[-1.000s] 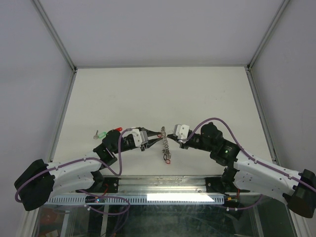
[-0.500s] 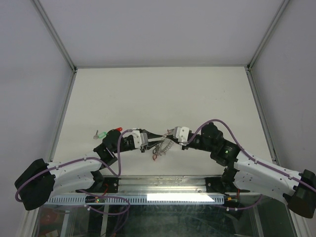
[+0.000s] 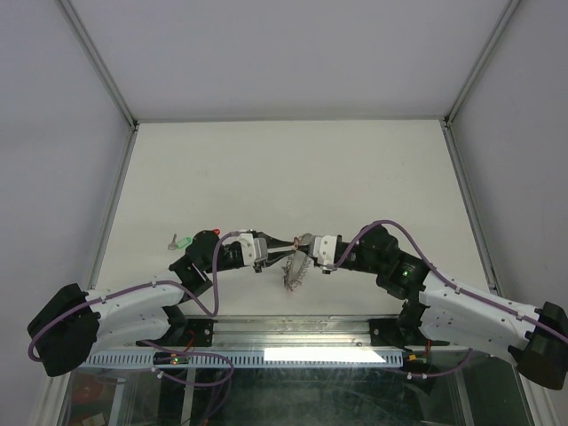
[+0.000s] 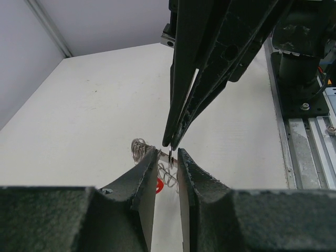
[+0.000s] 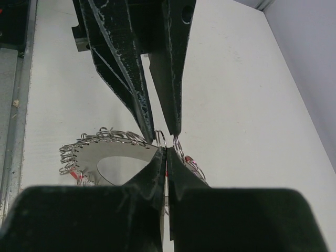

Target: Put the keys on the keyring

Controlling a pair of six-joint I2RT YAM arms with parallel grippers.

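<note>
The keyring (image 3: 293, 271) is a grey metal plate (image 5: 89, 155) with many small silvery rings along its toothed edge and a red piece (image 4: 159, 185). It hangs above the table between both grippers. My right gripper (image 5: 167, 149) is shut on the plate's edge. My left gripper (image 4: 167, 153) faces it tip to tip. Its jaws stand a narrow gap apart on either side of one small ring (image 5: 161, 137) on that edge. The keys lie on the table to the left: the green-headed one (image 3: 181, 240) and the red-headed one (image 3: 216, 232), partly behind my left arm.
Metal frame posts (image 3: 114, 169) run along the left and right sides of the white table (image 3: 284, 169). A rail (image 4: 307, 136) with the arm bases borders the near edge. Cables loop over both arms.
My right gripper has turned slightly, and the keyring has swung under the tips. The left jaws have narrowed.
</note>
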